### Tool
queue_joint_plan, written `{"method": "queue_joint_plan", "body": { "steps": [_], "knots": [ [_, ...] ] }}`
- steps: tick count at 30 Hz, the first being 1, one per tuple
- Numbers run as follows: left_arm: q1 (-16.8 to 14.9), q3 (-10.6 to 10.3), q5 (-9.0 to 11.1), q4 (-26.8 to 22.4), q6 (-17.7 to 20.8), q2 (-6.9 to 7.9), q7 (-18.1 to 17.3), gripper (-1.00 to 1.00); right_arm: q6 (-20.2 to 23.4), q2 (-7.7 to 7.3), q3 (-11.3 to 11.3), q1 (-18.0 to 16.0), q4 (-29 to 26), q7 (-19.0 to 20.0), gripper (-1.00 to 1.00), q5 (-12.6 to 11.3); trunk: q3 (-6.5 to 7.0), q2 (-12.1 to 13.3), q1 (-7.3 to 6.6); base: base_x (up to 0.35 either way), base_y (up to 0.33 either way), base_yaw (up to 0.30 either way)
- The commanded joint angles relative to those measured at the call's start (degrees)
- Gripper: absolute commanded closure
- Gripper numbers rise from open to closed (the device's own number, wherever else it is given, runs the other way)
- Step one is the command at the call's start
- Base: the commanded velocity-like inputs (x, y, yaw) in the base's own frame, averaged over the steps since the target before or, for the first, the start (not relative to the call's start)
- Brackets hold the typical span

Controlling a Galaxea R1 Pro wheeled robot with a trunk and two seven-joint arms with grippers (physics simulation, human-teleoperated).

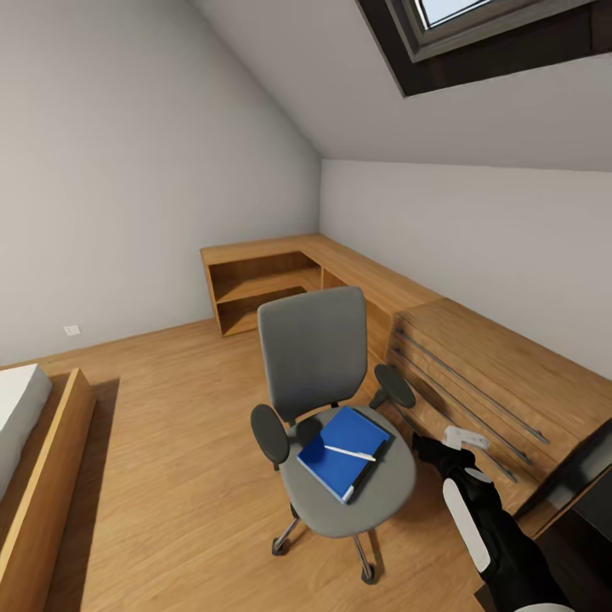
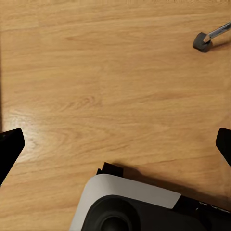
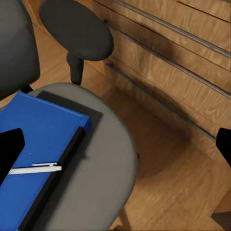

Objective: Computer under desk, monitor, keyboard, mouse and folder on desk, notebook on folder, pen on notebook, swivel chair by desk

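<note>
- The right tool (image 1: 466, 439) hovers just beside the seat of the swivel chair (image 1: 327, 399), on the drawer-chest side; its two fingers stand wide apart, open and holding nothing.
- The left tool (image 2: 115, 144) hangs over bare wooden floor (image 2: 96, 72), its fingers likewise spread and empty.
- The folder (image 1: 344, 452) lies flat on the chair seat, near the right tool, with the pen (image 1: 349, 453) resting loose on top.
- Judgement: the folder looks thin, stiff and light; take it by the edge that faces the tool, pinching cover and spine together.
- The pen may roll off if the folder tilts, so lift it level.
</note>
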Motion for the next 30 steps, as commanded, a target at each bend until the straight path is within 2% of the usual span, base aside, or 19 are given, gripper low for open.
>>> {"method": "queue_joint_plan", "body": {
  "steps": [1, 6, 12, 20, 24, 30],
  "knots": [
    [0.0, 0.1, 0.6, -0.1, 0.0, 0.0, -0.5, -1.0, 0.0, -0.02, 0.1, 0.0, -0.1, -0.4, -1.0, -0.6, 0.05, 0.0, 0.01, 0.0, 0.0, 0.054],
    [0.0, 0.1, 0.6, -0.1, 0.0, 0.02, -0.5, -1.0, -0.3, 0.11, 0.1, 0.1, -0.1, -0.5, -1.0, -0.5, 0.48, 0.0, 0.01, 0.0, -0.083, 0.105],
    [0.0, 0.1, 0.7, -0.1, 0.0, 0.03, -0.5, -1.0, -0.5, 1.02, 0.2, 0.1, 0.1, -1.6, -1.0, 0.0, 0.93, 0.0, 0.01, 0.0, -0.245, 0.181],
    [0.0, 0.1, 0.7, -0.1, 0.0, 0.03, -0.5, -1.0, -0.6, 2.13, 0.2, 0.1, 0.2, -2.4, -1.0, 2.6, 1.32, 0.0, 0.01, 0.0, -0.293, 0.242],
    [0.0, 0.1, 0.7, -0.1, 0.0, 0.03, -0.5, -1.0, -0.6, 2.3, 0.2, 0.1, 0.2, -2.5, -1.0, 3.0, 1.44, 0.0, 0.01, 0.0, -0.248, 0.263],
    [0.0, 0.1, 0.8, -0.1, 0.0, 0.03, -0.5, -1.0, -0.6, 2.35, 1.0, 0.4, 0.2, -2.5, -1.0, 3.3, 1.51, 0.0, 0.01, 0.0, -0.079, 0.273]
  ]
}}
